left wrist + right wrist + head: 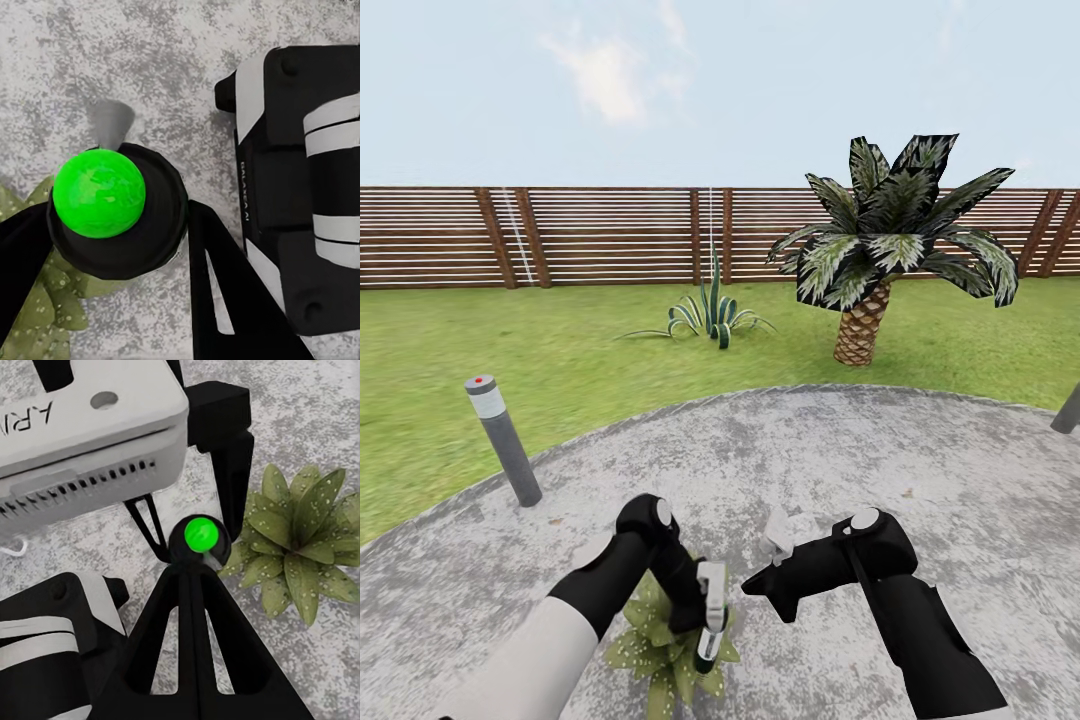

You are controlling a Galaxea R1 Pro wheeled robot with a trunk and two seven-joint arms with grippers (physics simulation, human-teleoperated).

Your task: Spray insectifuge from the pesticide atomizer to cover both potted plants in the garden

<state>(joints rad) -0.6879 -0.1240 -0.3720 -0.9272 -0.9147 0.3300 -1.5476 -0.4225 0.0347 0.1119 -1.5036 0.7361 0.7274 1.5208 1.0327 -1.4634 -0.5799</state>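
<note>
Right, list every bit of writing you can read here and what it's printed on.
"GALAXEA": small, blurred lettering, so a likely reading only, on the black arm housing in the left wrist view.
"AR": cut off at the picture's edge, on the white arm housing in the right wrist view.
No other lettering is legible.

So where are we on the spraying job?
Done: the potted plant under the arms is dotted with whitish specks. In hand: a black object with a green ball on top, between the left gripper's fingers, looks like the atomizer, but the grasp is unclear. Left: the second plant, and confirming full cover.
</note>
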